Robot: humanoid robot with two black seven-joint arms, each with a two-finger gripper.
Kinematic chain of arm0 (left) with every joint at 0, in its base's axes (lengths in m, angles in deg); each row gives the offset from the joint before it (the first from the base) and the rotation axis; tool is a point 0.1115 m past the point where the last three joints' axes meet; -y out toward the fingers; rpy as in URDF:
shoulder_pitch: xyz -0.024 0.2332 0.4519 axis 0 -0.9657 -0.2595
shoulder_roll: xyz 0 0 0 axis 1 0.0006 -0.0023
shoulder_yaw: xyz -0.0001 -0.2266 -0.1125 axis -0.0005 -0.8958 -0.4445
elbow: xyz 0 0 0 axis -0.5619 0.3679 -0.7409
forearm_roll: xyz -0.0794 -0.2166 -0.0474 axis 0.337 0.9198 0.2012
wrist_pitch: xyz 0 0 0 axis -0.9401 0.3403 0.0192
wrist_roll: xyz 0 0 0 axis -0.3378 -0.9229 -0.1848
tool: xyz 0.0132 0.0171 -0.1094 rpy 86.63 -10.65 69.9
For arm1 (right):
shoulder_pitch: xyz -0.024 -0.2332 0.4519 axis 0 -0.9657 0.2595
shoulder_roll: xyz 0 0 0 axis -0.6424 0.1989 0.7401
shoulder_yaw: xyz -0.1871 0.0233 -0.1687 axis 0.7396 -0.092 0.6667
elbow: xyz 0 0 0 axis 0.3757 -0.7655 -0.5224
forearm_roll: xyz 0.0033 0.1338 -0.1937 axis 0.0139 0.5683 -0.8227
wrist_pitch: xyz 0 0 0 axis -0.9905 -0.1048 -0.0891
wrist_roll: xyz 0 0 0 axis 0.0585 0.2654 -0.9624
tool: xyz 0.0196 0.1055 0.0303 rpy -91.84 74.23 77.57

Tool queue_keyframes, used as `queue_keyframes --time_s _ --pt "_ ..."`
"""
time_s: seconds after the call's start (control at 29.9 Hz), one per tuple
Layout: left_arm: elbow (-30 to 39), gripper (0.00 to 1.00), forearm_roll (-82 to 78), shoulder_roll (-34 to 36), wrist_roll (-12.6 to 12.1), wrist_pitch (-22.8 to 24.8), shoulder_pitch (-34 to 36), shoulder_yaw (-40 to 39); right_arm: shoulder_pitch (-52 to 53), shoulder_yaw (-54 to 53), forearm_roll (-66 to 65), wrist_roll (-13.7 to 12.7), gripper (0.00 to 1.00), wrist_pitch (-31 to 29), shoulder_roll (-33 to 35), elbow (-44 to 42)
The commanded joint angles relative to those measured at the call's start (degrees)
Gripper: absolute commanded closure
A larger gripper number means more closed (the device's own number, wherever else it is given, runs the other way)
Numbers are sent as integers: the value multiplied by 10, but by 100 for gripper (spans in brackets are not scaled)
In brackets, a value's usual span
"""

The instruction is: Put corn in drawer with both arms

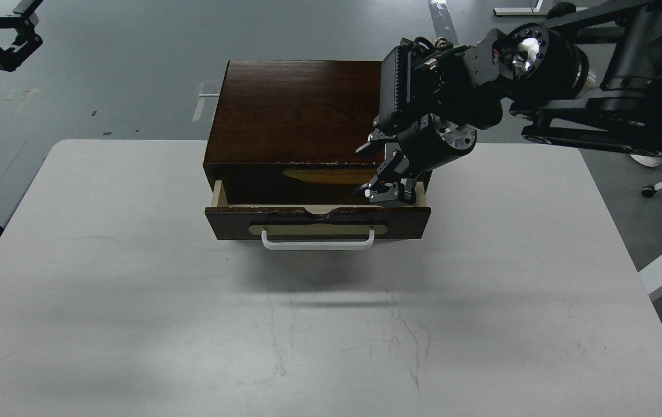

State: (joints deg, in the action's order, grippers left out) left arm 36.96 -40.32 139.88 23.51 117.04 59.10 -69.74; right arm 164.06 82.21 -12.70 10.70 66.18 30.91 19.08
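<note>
- White-grey table (134, 324), scuffed and bare in front of the wooden box (296, 110); the box stood at the table's far middle.
- Drawer (319, 223) of the box, pulled partly out toward the viewer, white bar handle (317, 240) on its front.
- Corn (325, 175), a yellow cob lying inside the drawer, toward the back and partly under the box's top. Placing judged done; shutting the drawer judged left.
- Right gripper (386, 188), at the drawer's right end, over its open inside, fingers slightly apart and holding nothing visible.
- Left gripper (9, 49), well left of and beyond the box, raised off the table, fingers spread and empty.
- Grey floor (134, 58) beyond the box, with pale tape marks; white furniture legs to the box's far right.
</note>
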Motion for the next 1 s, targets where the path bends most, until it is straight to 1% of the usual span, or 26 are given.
queue_keyframes --time_s 0.0,0.03,0.07,0.1,0.17,0.27,0.3,0.33,0.37,0.4,0.47,0.5,0.57,0.6,0.7,0.77,0.87,0.97 --pt "-1 2 0 1 0 0 -2 0 7 -6 39 0 24 0 25 -1" --pt "-1 2 0 1 0 0 -2 -1 7 -8 59 0 19 0 29 -2" --pt "-1 2 0 1 0 0 -2 -1 7 -9 104 0 4 0 38 -3" --pt "-1 2 1 0 0 0 -3 -1 7 -13 159 0 1 -1 47 -4" --pt "-1 2 1 -2 0 0 -3 -1 6 -20 226 0 1 -3 62 -3" --pt "-1 2 1 -10 0 0 -7 -1 -10 -51 409 0 0 -3 105 -3" --pt "-4 2 1 -16 0 0 -8 -1 -25 -70 474 0 0 -2 126 -1" --pt "-6 2 1 -18 0 0 -8 -1 -37 -83 506 0 0 -2 139 -1" --pt "-9 2 1 -23 0 0 -9 -1 -68 -116 561 0 0 0 165 -3" --pt "-9 2 1 -23 0 0 -9 -1 -68 -116 561 0 0 0 165 -3" --pt "-12 2 1 -30 0 0 -14 -1 -155 -208 617 0 0 0 213 -5" --pt "-13 2 1 -33 0 0 -15 -1 -178 -236 619 0 0 1 227 -5" --pt "-22 2 1 -44 0 0 -25 -1 -277 -353 620 0 0 4 269 -7" --pt "-23 2 2 -46 0 0 -26 -1 -302 -383 620 0 0 4 275 -7" --pt "-35 2 3 -53 0 0 -36 -1 -399 -487 620 0 0 6 284 -10" --pt "-54 2 3 -64 0 0 -42 -1 -475 -578 627 0 0 7 283 -32" --pt "-73 2 3 -76 0 0 -47 -1 -531 -638 634 0 0 8 276 -59" --pt "-88 2 3 -88 0 0 -62 -1 -579 -660 653 0 0 8 260 -66"
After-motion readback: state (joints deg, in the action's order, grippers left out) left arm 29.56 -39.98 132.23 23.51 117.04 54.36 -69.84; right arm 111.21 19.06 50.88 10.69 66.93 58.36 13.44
